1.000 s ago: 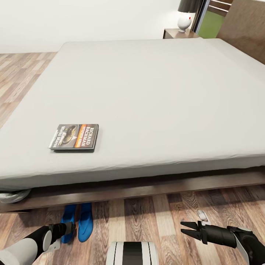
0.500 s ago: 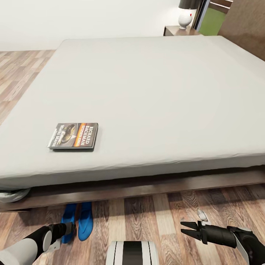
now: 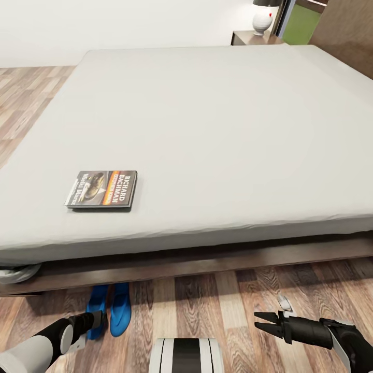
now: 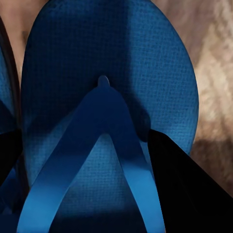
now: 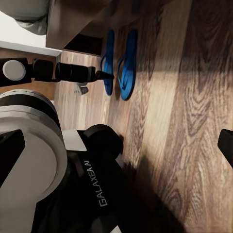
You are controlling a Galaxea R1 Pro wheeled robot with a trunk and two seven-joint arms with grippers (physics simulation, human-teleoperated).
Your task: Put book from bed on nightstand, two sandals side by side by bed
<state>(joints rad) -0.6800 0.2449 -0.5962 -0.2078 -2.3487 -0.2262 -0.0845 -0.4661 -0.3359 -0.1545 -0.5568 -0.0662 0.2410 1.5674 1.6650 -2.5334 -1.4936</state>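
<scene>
The book point(image 3: 102, 189), dark with an orange band, lies flat on the grey bed point(image 3: 207, 119) near its front left edge. Two blue sandals point(image 3: 120, 309) point(image 3: 96, 310) lie side by side on the floor, heels toward the bed frame. My left gripper point(image 3: 100, 318) hovers low over the left sandal point(image 4: 107, 73), open, with its dark fingers point(image 4: 182, 184) spread on either side of the sole. From the right wrist, both sandals point(image 5: 127, 63) and the left gripper point(image 5: 104, 75) touching one are visible. My right gripper point(image 3: 264, 324) hangs open above bare floor, holding nothing.
A dark wood nightstand point(image 3: 248, 37) with a white lamp point(image 3: 262, 18) stands at the far corner of the bed. The brown headboard point(image 3: 347, 31) rises at the right. Wood-plank floor point(image 3: 217, 300) runs along the bed's near side. My own base point(image 5: 73, 160) is close behind.
The head view has shifted slightly, so the bed and book sit a little higher in the picture. Both arms, the book and the sandals keep their places.
</scene>
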